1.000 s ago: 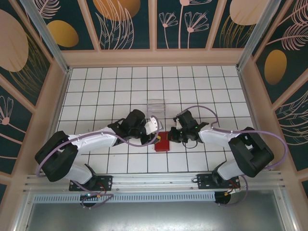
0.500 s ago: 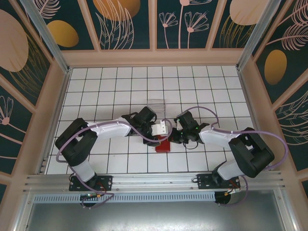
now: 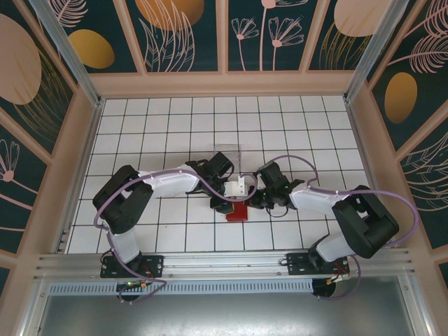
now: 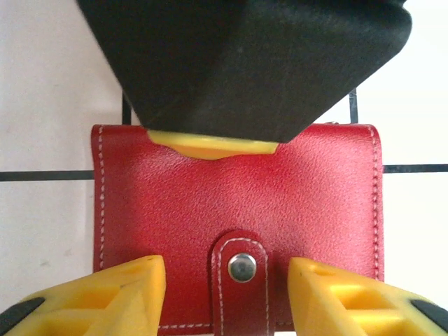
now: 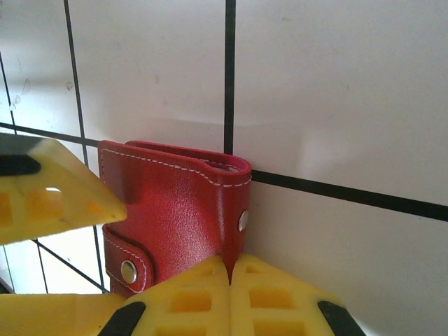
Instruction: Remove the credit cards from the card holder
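Left tool (image 4: 227,297), spread, and right tool (image 5: 231,297), pinched, flank one card holder (image 4: 210,203)

Red card holder (image 4: 210,203) — white stitching — yellow fingers (image 4: 105,294), black-gridded white table (image 3: 140,126).

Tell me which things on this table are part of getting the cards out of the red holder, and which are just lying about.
For the job:
- card holder, snapped closed
- left pincer, open over the holder
- right pincer, shut, tips at the holder's edge

Lying about:
- clear plastic box, farther back than the holder
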`<state>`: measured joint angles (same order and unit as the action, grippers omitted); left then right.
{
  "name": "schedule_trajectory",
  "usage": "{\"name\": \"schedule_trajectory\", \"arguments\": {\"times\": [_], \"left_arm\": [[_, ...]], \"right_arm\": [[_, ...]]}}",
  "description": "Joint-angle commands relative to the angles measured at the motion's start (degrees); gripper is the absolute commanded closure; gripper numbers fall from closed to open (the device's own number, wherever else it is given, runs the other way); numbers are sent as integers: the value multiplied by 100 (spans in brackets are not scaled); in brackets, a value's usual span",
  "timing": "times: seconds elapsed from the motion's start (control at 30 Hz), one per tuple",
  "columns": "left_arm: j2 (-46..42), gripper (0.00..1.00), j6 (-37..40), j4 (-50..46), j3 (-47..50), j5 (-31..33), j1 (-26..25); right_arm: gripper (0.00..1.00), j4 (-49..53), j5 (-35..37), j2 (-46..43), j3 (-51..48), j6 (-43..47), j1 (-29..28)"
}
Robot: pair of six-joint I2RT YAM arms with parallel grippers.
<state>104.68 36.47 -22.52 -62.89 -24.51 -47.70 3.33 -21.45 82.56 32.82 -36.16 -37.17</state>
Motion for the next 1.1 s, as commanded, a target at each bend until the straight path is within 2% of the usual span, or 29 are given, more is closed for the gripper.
{"name": "schedule_trajectory", "arguments": {"times": [0.0, 0.13, 0.33, 0.6, 0.67, 0.8, 0.9, 1.07], "left_arm": [[187, 56, 141, -397, -170, -356, -32], [320, 56, 116, -446, -221, -297, -30], [521, 49, -59, -516, -365, 70, -35], [462, 61, -156, -609, -401, 726, -267], [428, 61, -195, -556, -349, 854, -372], [450, 53, -347, -502, -294, 944, -453], [478, 57, -416, -512, -264, 1055, -534], [64, 61, -432, -96, 147, 850, -535]], "right_arm": [[100, -28, 2, 81, -109, 48, 17], [100, -41, 0, 89, -118, 48, 17], [100, -22, 9, 43, -135, 44, 20], [100, -84, -15, -13, -159, -39, 10], [100, -132, -19, -34, -187, -66, 12], [100, -149, -17, -45, -205, -83, 13], [100, -158, 8, -88, -217, -84, 15], [100, -160, -9, -65, -223, -40, 11]]}}
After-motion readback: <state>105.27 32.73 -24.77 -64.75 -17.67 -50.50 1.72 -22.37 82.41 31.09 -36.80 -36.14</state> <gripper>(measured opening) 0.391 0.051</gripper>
